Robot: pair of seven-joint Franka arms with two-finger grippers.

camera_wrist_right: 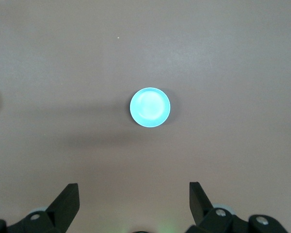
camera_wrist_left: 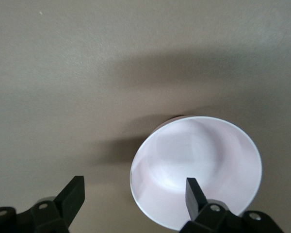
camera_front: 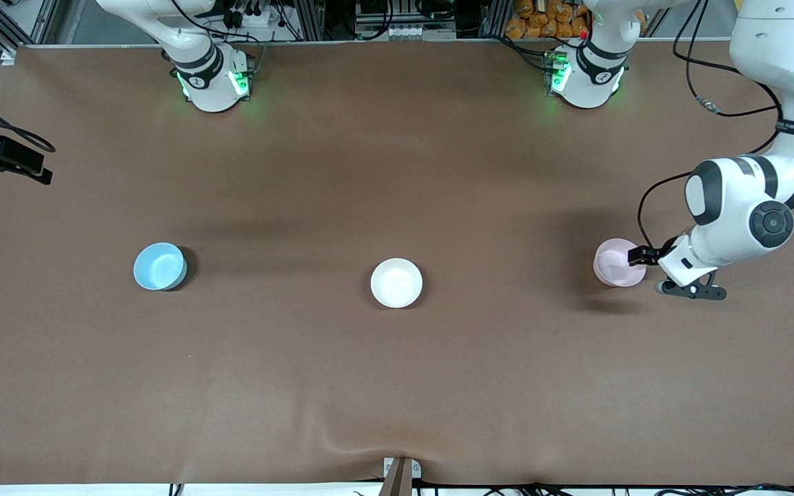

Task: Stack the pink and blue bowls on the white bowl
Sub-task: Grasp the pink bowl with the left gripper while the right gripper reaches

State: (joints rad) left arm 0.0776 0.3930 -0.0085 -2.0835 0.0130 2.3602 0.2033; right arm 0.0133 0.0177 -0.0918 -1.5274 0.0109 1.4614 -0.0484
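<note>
The pale pink bowl [camera_front: 616, 263] stands upright toward the left arm's end of the table and fills part of the left wrist view [camera_wrist_left: 199, 165]. My left gripper [camera_front: 639, 257] [camera_wrist_left: 134, 188] is open and low at the bowl. One finger [camera_wrist_left: 194, 194] is over the bowl's inside and the other is outside, so the jaws straddle the rim without closing on it. The white bowl [camera_front: 396, 282] stands mid-table. The light blue bowl [camera_front: 159, 266] stands toward the right arm's end. My right gripper [camera_wrist_right: 133, 194] is open and empty, high over the table, with the blue bowl [camera_wrist_right: 150, 107] far below it.
The three bowls stand far apart in a rough row on the brown table cover [camera_front: 397, 386]. My black right gripper [camera_front: 4, 162] juts in at the right arm's end of the table. A clamp [camera_front: 400, 475] sits at the edge nearest the front camera.
</note>
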